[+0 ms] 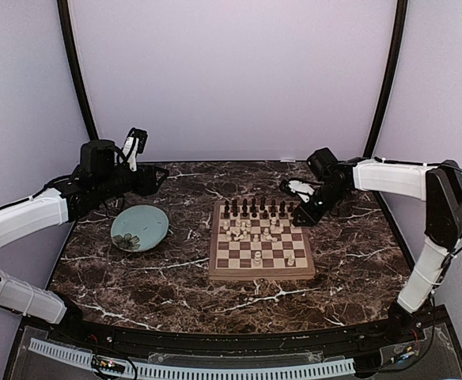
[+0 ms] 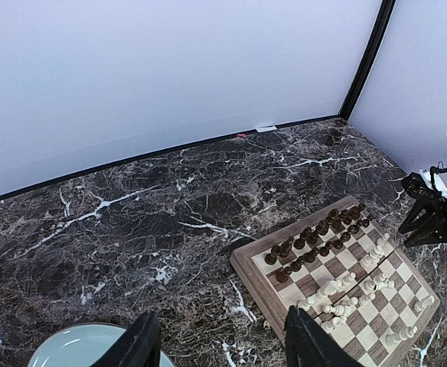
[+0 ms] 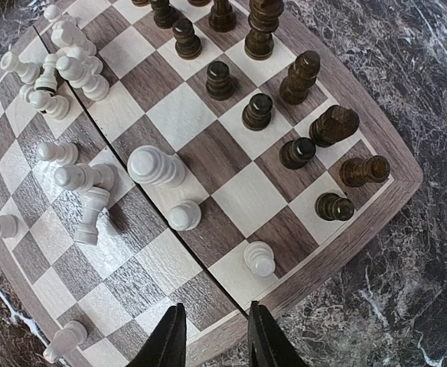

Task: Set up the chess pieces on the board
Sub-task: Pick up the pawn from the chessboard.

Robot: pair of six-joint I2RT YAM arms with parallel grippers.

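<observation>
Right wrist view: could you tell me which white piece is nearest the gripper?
The upright white pawn on the light square just beyond the right gripper; the other white pieces sit farther off.

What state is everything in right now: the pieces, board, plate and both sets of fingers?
Dark pieces: upright, in two rows at the board's far edge.
White pieces: mostly upright and scattered mid-board, a few toppled.
Board: unfolded, lying flat.
Plate: left of the board, holds small items I can't identify.
Left fingers: open, empty.
Right fingers: slightly open, empty.
</observation>
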